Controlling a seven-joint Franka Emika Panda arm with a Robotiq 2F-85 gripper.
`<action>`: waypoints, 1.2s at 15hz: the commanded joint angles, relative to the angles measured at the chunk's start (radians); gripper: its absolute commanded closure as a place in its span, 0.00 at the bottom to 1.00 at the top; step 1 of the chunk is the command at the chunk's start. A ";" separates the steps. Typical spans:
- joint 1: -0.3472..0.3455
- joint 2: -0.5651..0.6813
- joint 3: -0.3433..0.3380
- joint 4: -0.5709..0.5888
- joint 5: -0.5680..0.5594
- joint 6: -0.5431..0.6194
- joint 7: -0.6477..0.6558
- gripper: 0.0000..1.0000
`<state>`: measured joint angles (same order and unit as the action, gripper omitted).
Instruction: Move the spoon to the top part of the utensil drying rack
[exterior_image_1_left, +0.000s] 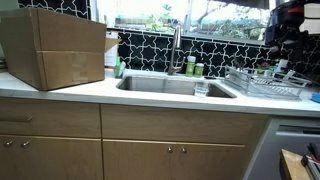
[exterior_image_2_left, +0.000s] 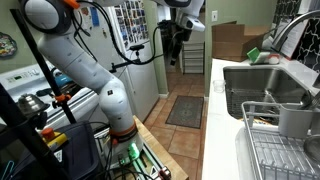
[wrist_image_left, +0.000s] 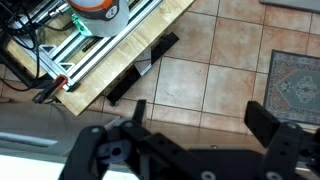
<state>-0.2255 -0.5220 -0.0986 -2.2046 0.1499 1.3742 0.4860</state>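
Observation:
The utensil drying rack is a low silver wire rack on the counter beside the sink; in an exterior view it fills the lower corner with a grey utensil cup at its far end. I cannot make out the spoon in any view. My gripper hangs high in the air off the counter's front, well away from the rack; it shows as a dark shape above the rack's far side. In the wrist view its fingers are wide apart with only tiled floor between them.
A steel sink with a tall faucet lies mid-counter. A large cardboard box stands at the counter's other end. The robot base and a cluttered cart stand on the tiled floor, with a rug beyond.

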 joint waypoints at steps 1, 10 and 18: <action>-0.013 0.002 0.013 0.002 0.003 -0.003 -0.005 0.00; -0.012 0.002 0.015 0.001 0.003 -0.003 -0.005 0.00; -0.056 0.050 -0.021 0.015 -0.019 0.002 0.023 0.00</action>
<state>-0.2294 -0.5185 -0.0922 -2.2047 0.1491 1.3742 0.4866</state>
